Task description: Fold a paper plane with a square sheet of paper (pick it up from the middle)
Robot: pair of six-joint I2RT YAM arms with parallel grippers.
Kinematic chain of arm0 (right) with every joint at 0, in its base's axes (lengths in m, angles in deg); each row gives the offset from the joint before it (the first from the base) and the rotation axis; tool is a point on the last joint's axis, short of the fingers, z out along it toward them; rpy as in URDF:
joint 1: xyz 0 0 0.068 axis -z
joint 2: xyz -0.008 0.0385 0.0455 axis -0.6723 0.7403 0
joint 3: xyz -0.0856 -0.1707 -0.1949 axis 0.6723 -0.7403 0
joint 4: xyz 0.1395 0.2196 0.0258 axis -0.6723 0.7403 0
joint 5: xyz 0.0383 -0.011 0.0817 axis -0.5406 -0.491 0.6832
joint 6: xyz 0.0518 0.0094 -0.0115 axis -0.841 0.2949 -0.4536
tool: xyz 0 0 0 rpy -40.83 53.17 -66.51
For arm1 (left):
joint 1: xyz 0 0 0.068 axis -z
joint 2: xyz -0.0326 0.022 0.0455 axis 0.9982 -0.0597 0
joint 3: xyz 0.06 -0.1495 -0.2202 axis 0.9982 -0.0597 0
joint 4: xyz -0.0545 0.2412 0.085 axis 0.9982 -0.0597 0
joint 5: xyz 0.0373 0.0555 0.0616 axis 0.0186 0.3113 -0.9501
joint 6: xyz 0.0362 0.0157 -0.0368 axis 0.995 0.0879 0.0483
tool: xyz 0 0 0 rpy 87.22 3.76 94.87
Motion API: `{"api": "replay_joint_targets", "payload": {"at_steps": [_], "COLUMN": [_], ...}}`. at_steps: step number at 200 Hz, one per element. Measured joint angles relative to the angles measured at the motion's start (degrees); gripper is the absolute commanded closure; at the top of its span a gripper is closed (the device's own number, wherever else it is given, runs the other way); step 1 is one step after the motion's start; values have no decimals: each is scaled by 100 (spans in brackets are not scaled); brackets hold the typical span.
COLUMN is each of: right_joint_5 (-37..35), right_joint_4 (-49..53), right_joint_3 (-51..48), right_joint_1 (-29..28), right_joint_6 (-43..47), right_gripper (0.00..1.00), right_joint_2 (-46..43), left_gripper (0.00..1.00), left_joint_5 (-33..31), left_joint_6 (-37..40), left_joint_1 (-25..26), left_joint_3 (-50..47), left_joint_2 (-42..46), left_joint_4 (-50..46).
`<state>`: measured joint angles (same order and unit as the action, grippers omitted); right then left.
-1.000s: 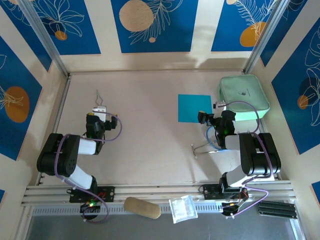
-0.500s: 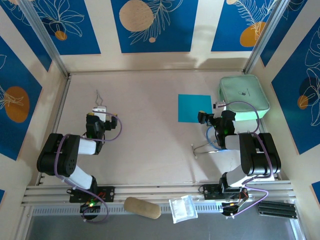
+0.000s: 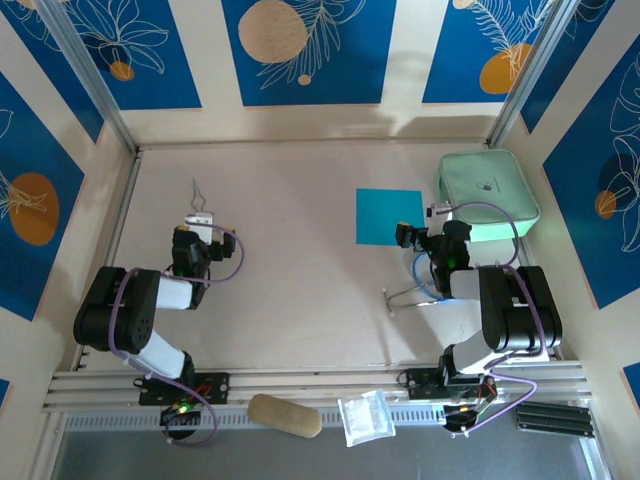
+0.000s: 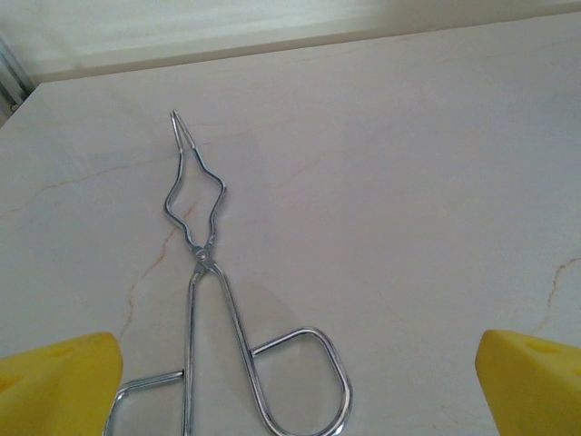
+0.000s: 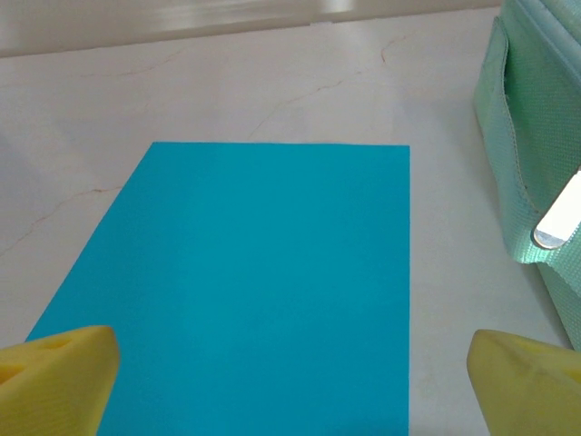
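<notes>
Left wrist: tongs (image 4: 201, 258); right wrist: paper (image 5: 263, 291)

Metal tongs (image 4: 213, 300) between yellow fingertips (image 4: 59, 381)

The square sheet of paper (image 3: 390, 217) is plain teal-blue. Just right of it, the pouch (image 3: 487, 193) is mint green. The bench (image 3: 300, 280) under it is pale cream with faint brownish veins. Well left of it, the tongs (image 4: 204, 272) are shiny silver. The left tool (image 4: 295, 386) and right tool (image 5: 290, 386) have yellow pads (image 5: 522, 381). Behind the sheet, the wall panels (image 3: 300, 50) are deep blue with white leaf outlines and orange discs.
</notes>
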<state>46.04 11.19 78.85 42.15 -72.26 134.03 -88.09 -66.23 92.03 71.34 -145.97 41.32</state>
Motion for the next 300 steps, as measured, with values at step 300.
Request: {"api": "replay_joint_targets", "payload": {"at_steps": [300], "right_joint_5": [-127], "right_joint_4": [7611], "right_joint_3": [6551], "right_joint_1": [-997], "right_joint_6": [-3351], "right_gripper": [8], "right_joint_2": [3436], "left_gripper": [0], "left_joint_5": [1801], "left_joint_6": [-3569], "left_joint_1": [-9], "left_joint_3": [2240], "left_joint_2": [1215], "left_joint_4": [-5235]}}
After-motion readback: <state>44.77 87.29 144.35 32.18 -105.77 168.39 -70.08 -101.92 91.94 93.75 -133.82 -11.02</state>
